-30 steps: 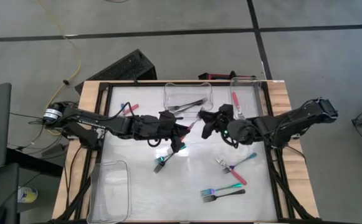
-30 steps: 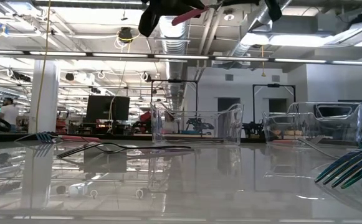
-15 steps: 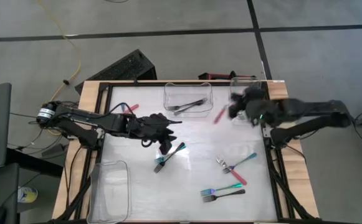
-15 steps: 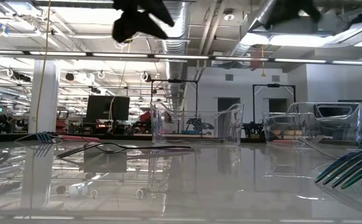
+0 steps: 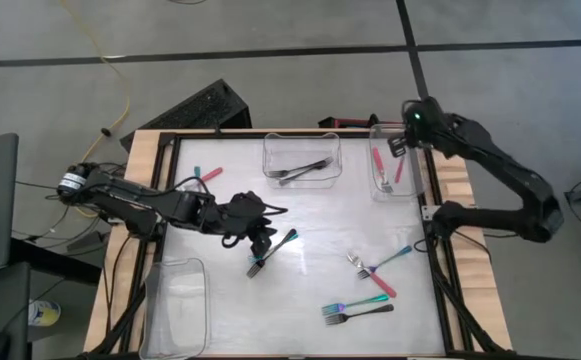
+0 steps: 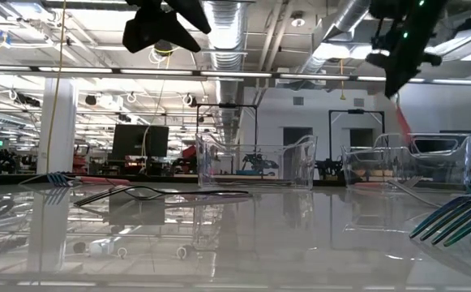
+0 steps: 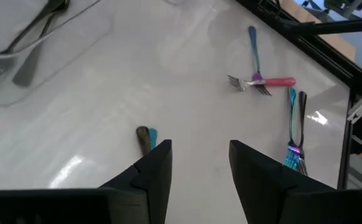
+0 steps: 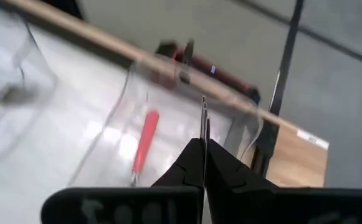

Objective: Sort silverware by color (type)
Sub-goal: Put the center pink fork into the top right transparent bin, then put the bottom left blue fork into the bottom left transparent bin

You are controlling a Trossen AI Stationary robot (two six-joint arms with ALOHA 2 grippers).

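Observation:
My right gripper [image 5: 404, 150] hangs over the clear bin [image 5: 413, 186] at the table's far right, shut on a red fork [image 5: 400, 174]. Another red fork [image 8: 144, 140] lies on that bin's floor. Left of the table's middle, my left gripper [image 7: 199, 147] stands open high above a teal fork [image 5: 276, 249], which lies flat on the table with its handle end [image 7: 147, 137] beside one finger. Further forks lie flat: red and teal ones [image 5: 206, 175] at the far left, a mixed group [image 5: 375, 270] at the right, and two [image 5: 358, 309] toward the near edge. My right gripper pinches the red fork between its two fingers, slanting down from above. A thin edge of the fork [image 8: 204, 121] sticks out past the fingertips. The red handle [image 6: 402, 123] hangs tilted below the gripper, clear of the table; the fingers hide the pinched part.
A clear bin [image 5: 270, 165] at the far middle holds dark forks [image 5: 305, 170]. Another clear bin [image 5: 175, 305] sits at the near left corner. A black frame [image 5: 432, 215] edges the table.
The red fork was between both grippers over the table's middle; it has gone with my right gripper, which swung fast toward the far right edge and now hangs over the right bin. My left gripper has drawn back toward the left and tipped down over the teal fork.

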